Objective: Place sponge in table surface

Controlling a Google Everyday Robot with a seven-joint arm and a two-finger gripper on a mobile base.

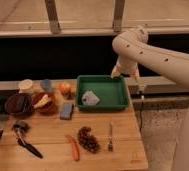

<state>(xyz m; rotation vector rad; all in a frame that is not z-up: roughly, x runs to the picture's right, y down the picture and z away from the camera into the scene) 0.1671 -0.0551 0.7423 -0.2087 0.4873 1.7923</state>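
Observation:
A blue rectangular sponge [66,110] lies flat on the wooden table [48,142], just left of the green tray [119,94]. My gripper [125,75] hangs from the white arm [153,52] above the tray's back right corner, well to the right of the sponge and clear of it. It looks open and holds nothing. A pale crumpled object [90,98] lies inside the tray at its left side.
At the left stand a dark bowl [18,104], a red bowl with food [44,102], a white cup [25,85], a blue cup [46,85] and an orange fruit [64,88]. At the front lie dark tongs [24,141], a red chilli [73,147], grapes [88,139] and a fork [110,136].

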